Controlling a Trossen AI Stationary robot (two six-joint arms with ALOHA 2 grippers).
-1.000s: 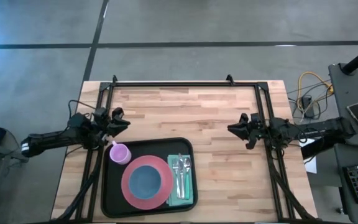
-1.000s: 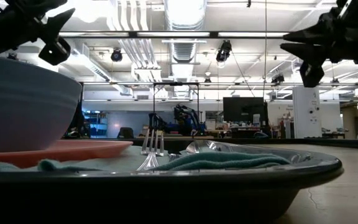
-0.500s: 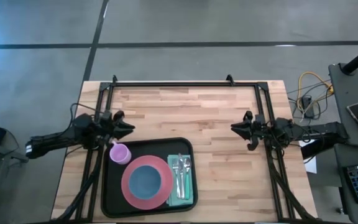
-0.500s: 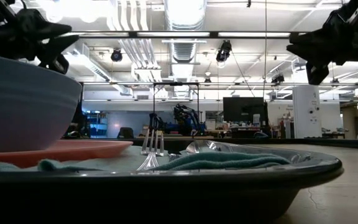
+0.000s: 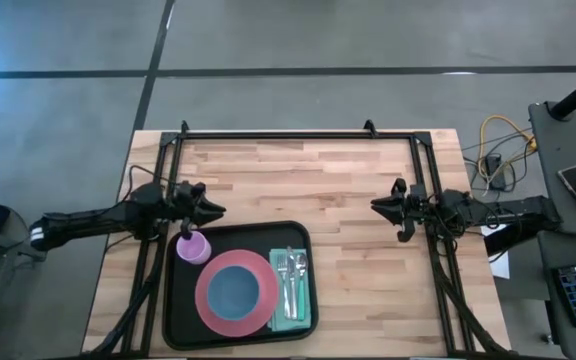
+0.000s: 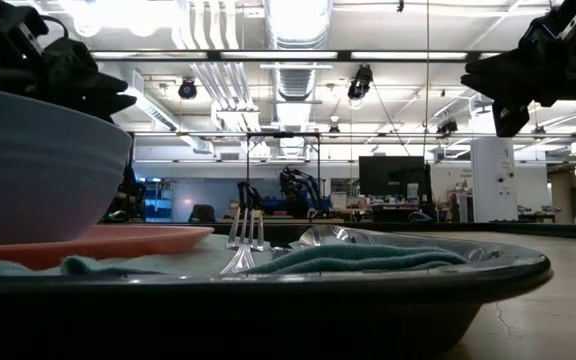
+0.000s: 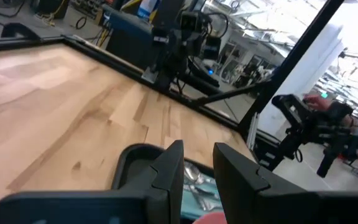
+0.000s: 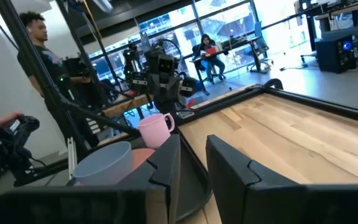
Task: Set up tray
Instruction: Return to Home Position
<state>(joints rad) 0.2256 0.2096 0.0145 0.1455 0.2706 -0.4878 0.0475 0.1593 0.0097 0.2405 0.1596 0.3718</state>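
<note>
Wood-grained planks form the counter [image 5: 348, 180], on which the whole setting is laid. The tray [image 5: 174, 290], black and low-rimmed, is seen toward the lower edge of the high view, left of the counter's middle, with its long axis running from left to right. On it are carried, in falling order of size, a pink plate [image 5: 204, 295] with a blue bowl [image 5: 234, 291] at its centre, a teal napkin [image 5: 276, 312] just beside the plate on the right, the cutlery [image 5: 290, 280] laid lengthwise on the napkin, and a pink cup [image 5: 191, 246] in the tray's far left corner.

The left pincer [image 5: 214, 210] is held just beyond that corner, close to the cup and pointed toward the counter's middle. Its fingers [image 7: 169, 171] are narrowly parted and nothing is held. The right pincer [image 5: 380, 207] is held well apart from the tray, off its far right side, likewise narrowly parted and empty.

The tray is judged fully set. From the left pincer it lies immediately below in the high view. That arm is much the nearer, so its retreat is the one to be kept clear of the cup.
</note>
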